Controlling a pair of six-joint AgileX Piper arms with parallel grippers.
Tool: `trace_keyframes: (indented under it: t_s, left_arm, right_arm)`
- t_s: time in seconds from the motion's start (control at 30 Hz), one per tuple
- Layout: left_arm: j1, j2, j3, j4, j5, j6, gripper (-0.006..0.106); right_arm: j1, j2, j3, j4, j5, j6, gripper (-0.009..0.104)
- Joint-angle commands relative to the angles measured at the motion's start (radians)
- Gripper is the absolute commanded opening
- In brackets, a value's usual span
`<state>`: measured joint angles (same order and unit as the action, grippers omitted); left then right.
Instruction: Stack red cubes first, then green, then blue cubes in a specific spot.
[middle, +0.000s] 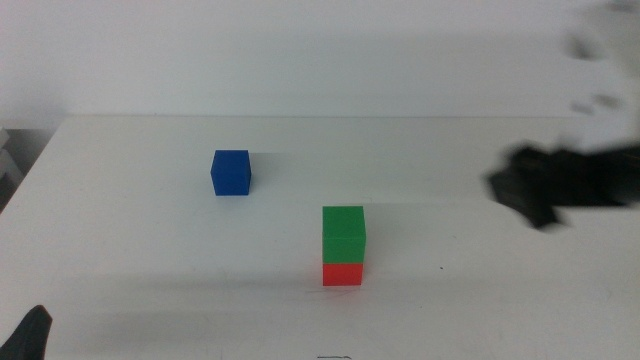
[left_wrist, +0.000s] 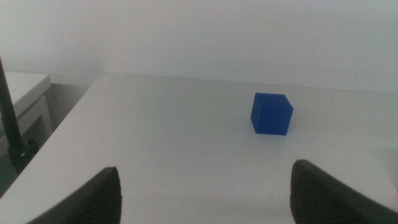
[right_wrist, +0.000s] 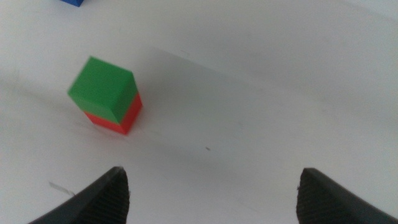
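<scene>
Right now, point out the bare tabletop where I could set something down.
Bare table lies left of the green cube stacked on the red cube, below the blue cube. More lies between that stack and the right gripper. The left gripper occupies the bottom-left corner.

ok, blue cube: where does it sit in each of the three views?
Middle view: blue cube left of centre, alone on the table, beyond and left of the green-on-red stack.
Left wrist view: right of centre, ahead of the open left end effector.
Right wrist view: only a corner at the top edge.
Shared landmark: green cube, in middle and right wrist views.
</scene>
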<state>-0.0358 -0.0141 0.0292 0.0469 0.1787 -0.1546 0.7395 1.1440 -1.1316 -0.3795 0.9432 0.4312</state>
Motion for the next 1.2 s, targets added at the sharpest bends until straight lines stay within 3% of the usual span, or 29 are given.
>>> trace_keyframes:
  t_s: [0.0,0.37,0.73,1.17]
  left_arm:
    - [-0.002,-0.019,-0.003,0.001,-0.083,0.000,0.092]
    - [-0.002,-0.019,-0.003,0.001,-0.083,0.000,0.092]
    - [-0.002,-0.019,-0.003,0.001,-0.083,0.000,0.092]
    - [-0.002,-0.019,-0.003,0.001,-0.083,0.000,0.092]
  right_arm:
    - [-0.048,-0.150,0.062,0.030,-0.087,-0.132,0.091]
    - [-0.097,-0.648,0.295,0.266,-0.154,-0.452,0.091]
    - [-0.096,-0.769,0.324,0.339,-0.147,-0.513,0.091]
    - [-0.096,-0.769,0.324,0.322,-0.202,-0.519,0.091]
